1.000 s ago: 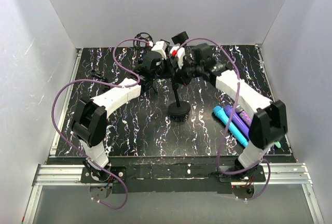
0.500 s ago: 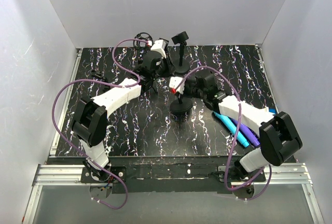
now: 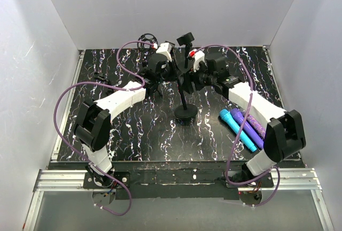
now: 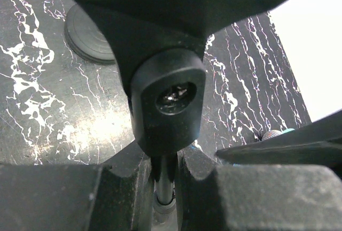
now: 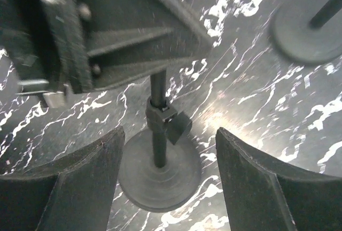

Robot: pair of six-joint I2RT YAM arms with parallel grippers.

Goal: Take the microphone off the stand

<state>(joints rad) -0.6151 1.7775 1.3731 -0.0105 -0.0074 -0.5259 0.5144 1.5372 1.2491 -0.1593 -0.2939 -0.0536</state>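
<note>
The black stand has a round base (image 3: 184, 115) and a thin pole (image 5: 158, 145) with a collar and knob. My left gripper (image 3: 171, 73) (image 4: 164, 162) is shut on the pole just under the black clip holder (image 4: 168, 100). Beside the stand's top on the right, my right gripper (image 3: 189, 75) (image 5: 170, 131) hangs open, looking down the pole with nothing between its fingers. A blue microphone (image 3: 236, 129) and a purple microphone (image 3: 249, 128) lie on the table to the right. The grippers cover the stand's top, so I cannot tell whether a microphone sits in the clip.
A second black stand (image 3: 186, 39) rises at the back, its base (image 5: 307, 30) (image 4: 88, 38) just behind the grippers. A black ring-shaped mount stands at the back edge. White walls close in the marbled black table (image 3: 133, 135) on three sides.
My right gripper went from shut to open. Its arm dropped towards the stand's base, then came back up beside the stand's top. The left gripper kept still on the pole.
</note>
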